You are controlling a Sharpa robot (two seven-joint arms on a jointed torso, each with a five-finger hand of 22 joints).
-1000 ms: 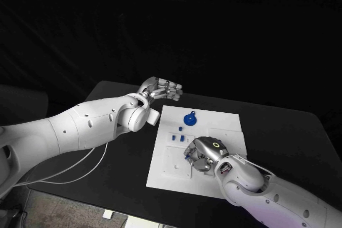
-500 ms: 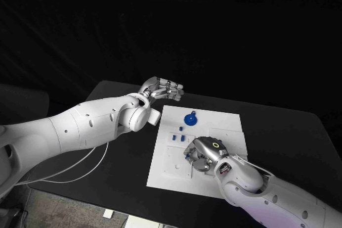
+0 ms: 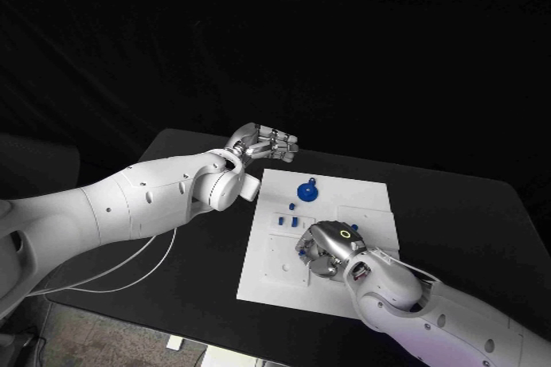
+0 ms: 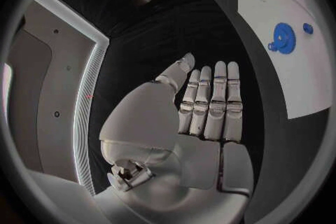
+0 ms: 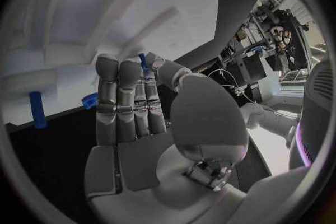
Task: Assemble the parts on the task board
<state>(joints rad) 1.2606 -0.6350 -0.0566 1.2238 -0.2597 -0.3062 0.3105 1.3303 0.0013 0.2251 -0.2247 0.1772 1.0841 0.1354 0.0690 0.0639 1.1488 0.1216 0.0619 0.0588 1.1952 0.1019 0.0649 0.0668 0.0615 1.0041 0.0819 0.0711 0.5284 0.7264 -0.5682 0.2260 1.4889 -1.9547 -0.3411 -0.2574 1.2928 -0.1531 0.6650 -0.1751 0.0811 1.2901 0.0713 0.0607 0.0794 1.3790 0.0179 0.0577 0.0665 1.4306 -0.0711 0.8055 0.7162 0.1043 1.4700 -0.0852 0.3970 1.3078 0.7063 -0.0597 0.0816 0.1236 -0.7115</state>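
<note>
— On the black table (image 3: 459, 216), where's your board?
— Your task board (image 3: 361, 193) lies mid-table, blue gear (image 3: 306, 192) near its far edge.
— Hands?
— Your left hand (image 3: 265, 143) hovers off the far corner, fingers straight, holding nothing. Your right hand (image 3: 330, 245) pinches a small blue part (image 5: 143, 61) over the board.

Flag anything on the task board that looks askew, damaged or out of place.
Nothing stands out. The task board lies flat on the black table; the blue gear and small blue parts rest on it. The right robot hand pinches a small blue part.
</note>
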